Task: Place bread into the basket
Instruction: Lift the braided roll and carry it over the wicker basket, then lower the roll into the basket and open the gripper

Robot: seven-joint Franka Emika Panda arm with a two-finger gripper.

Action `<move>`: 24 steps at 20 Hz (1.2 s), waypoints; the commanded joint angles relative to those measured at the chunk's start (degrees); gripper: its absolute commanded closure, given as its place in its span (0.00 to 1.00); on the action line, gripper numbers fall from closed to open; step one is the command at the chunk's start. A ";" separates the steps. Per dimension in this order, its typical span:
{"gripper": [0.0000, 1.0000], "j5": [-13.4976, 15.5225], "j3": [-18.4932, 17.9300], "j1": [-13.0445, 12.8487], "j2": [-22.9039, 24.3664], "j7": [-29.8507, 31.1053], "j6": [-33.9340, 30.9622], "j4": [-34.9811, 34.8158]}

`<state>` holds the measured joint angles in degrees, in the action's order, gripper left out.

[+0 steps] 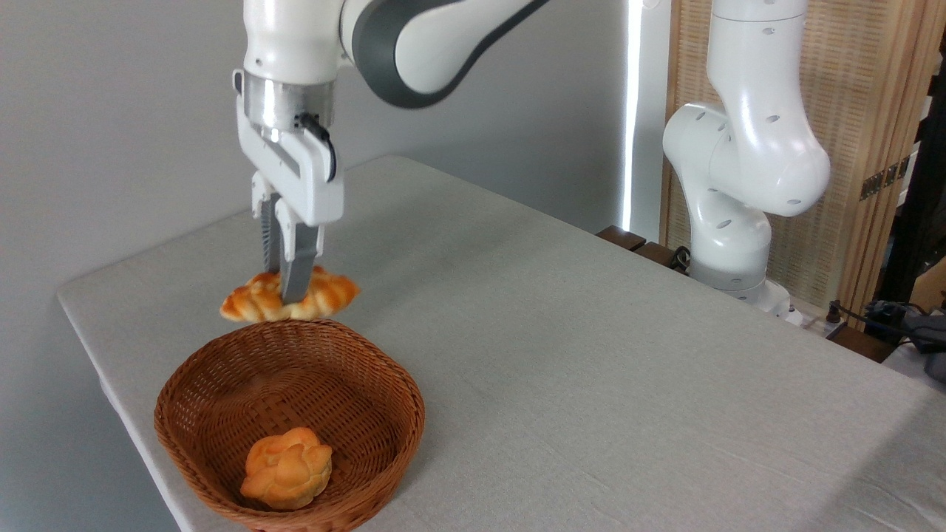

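The fingers [287, 284] clamped the bread [290, 297] at mid-length (light, soft, probably crushable) just beyond the basket [399, 384] rim.

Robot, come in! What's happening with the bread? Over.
Hand shut on braided bread, lifted off the table. Bread at far rim of basket, not inside yet. Small bun already in basket, near side; nothing blocking the drop. Over.

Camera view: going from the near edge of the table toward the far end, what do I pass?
Knotted bun inside the basket → braided bread held in the gripper, jaws shut on it, by the basket's far rim → bare table.
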<state>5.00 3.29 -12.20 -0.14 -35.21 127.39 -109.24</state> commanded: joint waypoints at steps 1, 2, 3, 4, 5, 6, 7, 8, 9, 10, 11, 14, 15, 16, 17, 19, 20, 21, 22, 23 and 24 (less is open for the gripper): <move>0.54 0.98 -1.53 -0.37 -2.05 0.32 7.41 1.13; 0.52 1.07 -1.53 -0.37 -3.02 0.23 9.70 1.13; 0.49 0.98 -1.53 -0.37 -3.46 0.23 10.51 1.13; 0.45 0.98 -1.62 -0.37 -3.90 0.23 11.21 1.13; 0.38 0.98 -1.62 -0.37 -4.17 0.23 11.65 1.13; 0.13 0.98 -2.06 -0.37 -4.34 0.32 12.09 1.13; 0.06 0.98 -3.02 -0.37 -4.52 0.40 12.18 1.13; 0.00 0.98 -3.11 -0.37 -4.61 0.41 12.18 1.13; 0.00 0.98 -3.20 -0.37 -4.69 0.41 12.18 1.13; 0.00 0.89 -3.20 -0.46 -4.96 0.41 12.18 1.13; 0.00 0.89 -3.20 -0.37 -4.96 0.32 12.18 1.13; 0.00 0.72 -3.20 -0.46 -5.05 0.23 12.18 1.13; 0.00 0.72 -3.20 -0.37 -5.05 0.14 12.18 1.13; 0.00 0.72 -3.20 -0.37 -5.05 0.14 12.18 1.13; 0.00 0.72 -3.20 -0.37 -5.05 0.14 12.18 1.13; 0.00 0.72 -3.20 -0.37 -5.05 0.14 12.27 1.13; 0.00 0.72 -3.38 -0.37 -5.05 0.14 12.19 1.13; 0.00 0.72 -3.38 -0.37 -5.05 0.06 12.18 1.13; 0.00 0.63 -3.38 -0.37 -4.96 0.05 12.18 1.13; 0.00 0.63 -3.38 -0.37 -4.96 0.05 12.18 1.13; 0.00 0.72 -3.46 -0.37 -4.96 0.05 12.27 1.13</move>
<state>5.05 0.60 -12.10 -4.72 -35.18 138.91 -108.88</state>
